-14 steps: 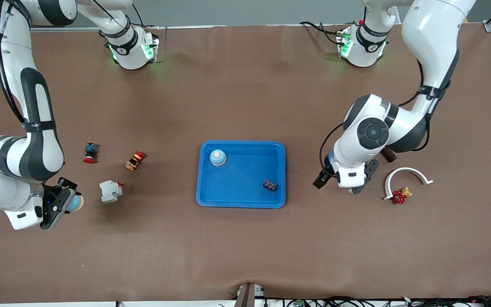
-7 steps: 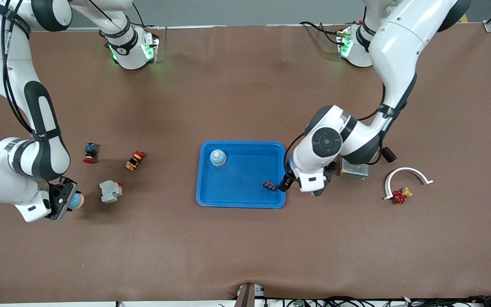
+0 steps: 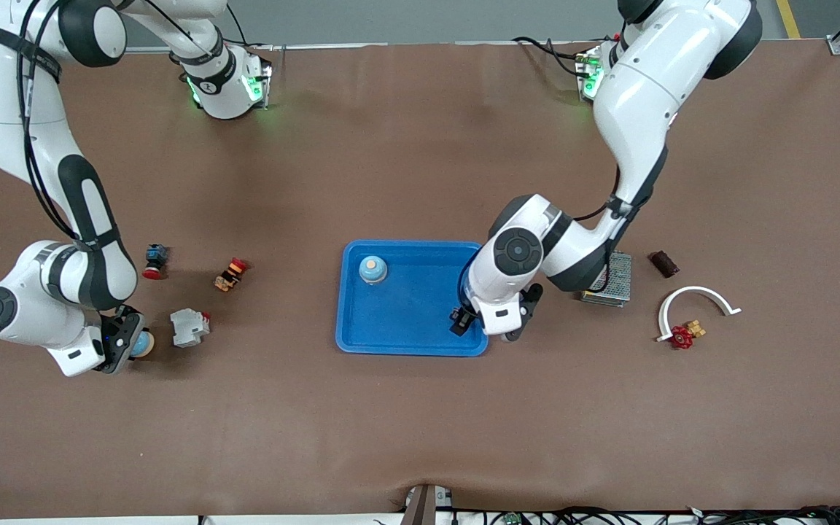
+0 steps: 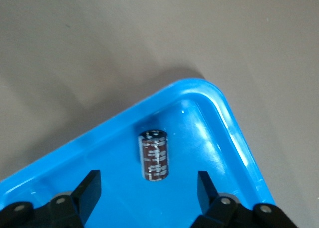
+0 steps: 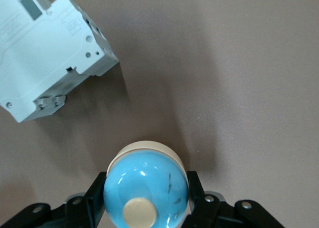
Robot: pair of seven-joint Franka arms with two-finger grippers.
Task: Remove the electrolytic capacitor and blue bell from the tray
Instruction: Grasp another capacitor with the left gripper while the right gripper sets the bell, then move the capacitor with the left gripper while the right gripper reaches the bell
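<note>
While the right gripper (image 3: 122, 344) pinches a blue bell (image 5: 146, 189) low near the tabletop's right-arm edge, the left gripper (image 4: 149, 198) has swung in over the tray's (image 3: 420, 251) corner, fingers spread astride the capacitor (image 4: 154, 155), so pickup looks imminent.

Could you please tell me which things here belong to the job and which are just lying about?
Job: tray; electrolytic capacitor under open left gripper; blue bell in tray; second bell in right gripper.
Lying about: circuit breaker, red pushbutton, orange switch, mesh box, brown cylinder, white arc, red knob.
</note>
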